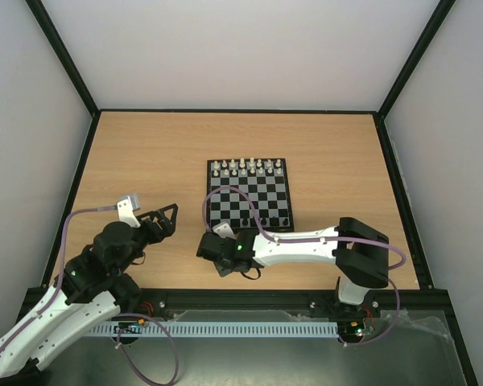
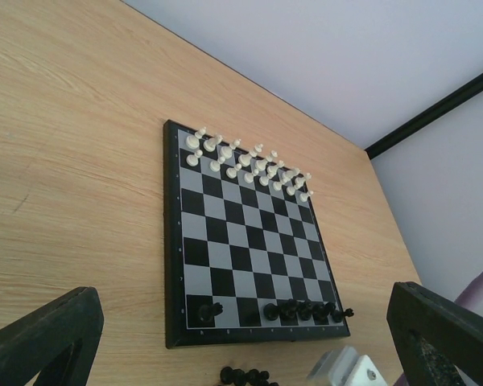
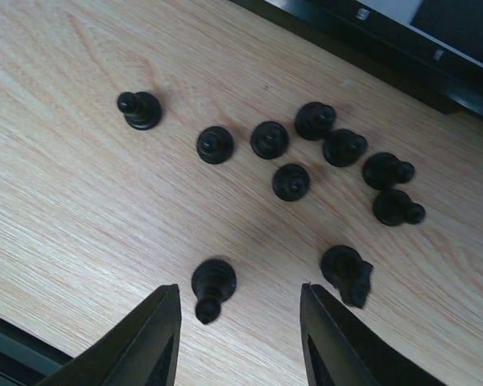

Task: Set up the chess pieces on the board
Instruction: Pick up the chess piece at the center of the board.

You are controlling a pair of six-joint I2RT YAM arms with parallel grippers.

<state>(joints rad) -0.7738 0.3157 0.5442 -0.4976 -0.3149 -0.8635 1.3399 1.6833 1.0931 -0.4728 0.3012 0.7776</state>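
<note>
Right hand [image 3: 240, 288] half-open, empty, above loose chess pieces [image 3: 291, 182] — kinds unclear from overhead — left hand [image 2: 243, 293] wide open, empty

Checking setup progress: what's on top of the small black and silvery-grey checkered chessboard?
Small white chess pieces fill its two far rows; several tiny black chess pieces stand along the near row. The left wrist view shows the whole chessboard uncovered.

board [image 1: 249, 201]: black/silver-grey checks | chess pieces [image 3: 270, 139]: black | far-row pieces [image 2: 193, 141]: white | table [image 1: 145, 153]: light woodgrain
</note>
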